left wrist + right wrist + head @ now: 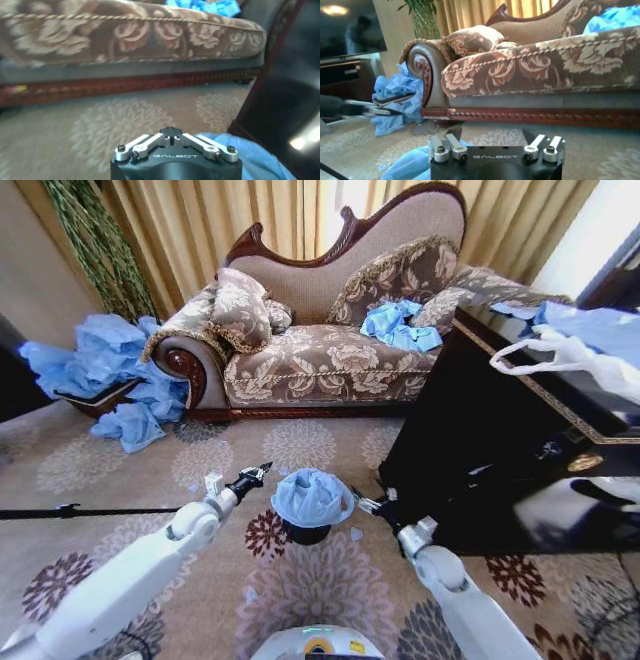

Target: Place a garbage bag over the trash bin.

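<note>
we see the trash bin (306, 532) on the patterned carpet in front of the sofa (330, 360), with the garbage bag (312, 496) bunched over its mouth. our left hand (258, 473) sits just beside the bin, fingers pinched together on nothing. our right hand (364, 502) is just beside the bin's other side, spread wide and empty. we judge the bag feather-light, soft and slippery; its rim edge, where the film drapes past the bin's lip, looks best to pinch.
</note>
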`<state>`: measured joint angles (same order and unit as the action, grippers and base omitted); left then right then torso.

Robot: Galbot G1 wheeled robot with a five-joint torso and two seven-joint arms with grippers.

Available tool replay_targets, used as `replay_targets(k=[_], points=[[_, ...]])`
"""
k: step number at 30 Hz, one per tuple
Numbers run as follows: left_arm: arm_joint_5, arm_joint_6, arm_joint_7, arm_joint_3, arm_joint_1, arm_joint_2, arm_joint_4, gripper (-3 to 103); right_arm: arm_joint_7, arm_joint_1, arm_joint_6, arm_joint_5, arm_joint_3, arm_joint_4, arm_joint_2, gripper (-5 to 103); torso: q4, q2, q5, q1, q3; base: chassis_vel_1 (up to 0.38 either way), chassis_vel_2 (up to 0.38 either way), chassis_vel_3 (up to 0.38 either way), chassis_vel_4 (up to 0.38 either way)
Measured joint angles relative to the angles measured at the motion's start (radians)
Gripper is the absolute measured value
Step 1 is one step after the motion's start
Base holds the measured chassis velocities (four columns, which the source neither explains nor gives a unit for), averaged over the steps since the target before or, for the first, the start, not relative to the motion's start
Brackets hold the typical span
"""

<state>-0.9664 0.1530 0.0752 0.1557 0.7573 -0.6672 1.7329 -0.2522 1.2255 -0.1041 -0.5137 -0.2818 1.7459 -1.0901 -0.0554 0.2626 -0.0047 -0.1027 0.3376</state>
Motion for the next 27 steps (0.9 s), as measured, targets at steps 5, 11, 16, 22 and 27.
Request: replay_targets(k=[5, 11, 16, 22, 27], points=[[-0.016, 0.012, 0.004, 0.253, -0.238, -0.078, -0.101, 0, -0.004, 0.027, -0.024, -0.022, -0.039, 0.054, 0.010, 70, -0.0013, 0.000, 0.0006, 0.000, 0.000, 0.000, 0.000, 0.000, 0.000], [-0.016, 0.066, 0.031, 0.390, -0.370, -0.170, -0.193, 0, -0.002, 0.021, -0.027, -0.021, -0.054, 0.080, 0.016, 91, 0.0001, 0.000, 0.0015, 0.000, 0.000, 0.000, 0.000, 0.000, 0.000], [-0.028, 0.142, 0.059, 0.465, -0.428, -0.223, -0.227, 0, 0.002, 0.031, -0.030, -0.021, -0.068, 0.071, 0.015, 99, 0.0005, 0.000, 0.0014, 0.000, 0.000, 0.000, 0.000, 0.000, 0.000], [-0.012, 0.237, 0.069, 0.551, -0.476, -0.320, -0.323, 0, 0.002, 0.042, -0.035, -0.026, -0.090, 0.062, 0.018, 100, 0.0001, 0.000, 0.0015, 0.000, 0.000, 0.000, 0.000, 0.000, 0.000], [-0.003, 0.303, 0.082, 0.588, -0.475, -0.376, -0.385, 0, 0.001, 0.051, -0.037, -0.034, -0.105, 0.060, 0.025, 100, -0.0002, 0.000, 0.0015, 0.000, 0.000, 0.000, 0.000, 0.000, 0.000]])
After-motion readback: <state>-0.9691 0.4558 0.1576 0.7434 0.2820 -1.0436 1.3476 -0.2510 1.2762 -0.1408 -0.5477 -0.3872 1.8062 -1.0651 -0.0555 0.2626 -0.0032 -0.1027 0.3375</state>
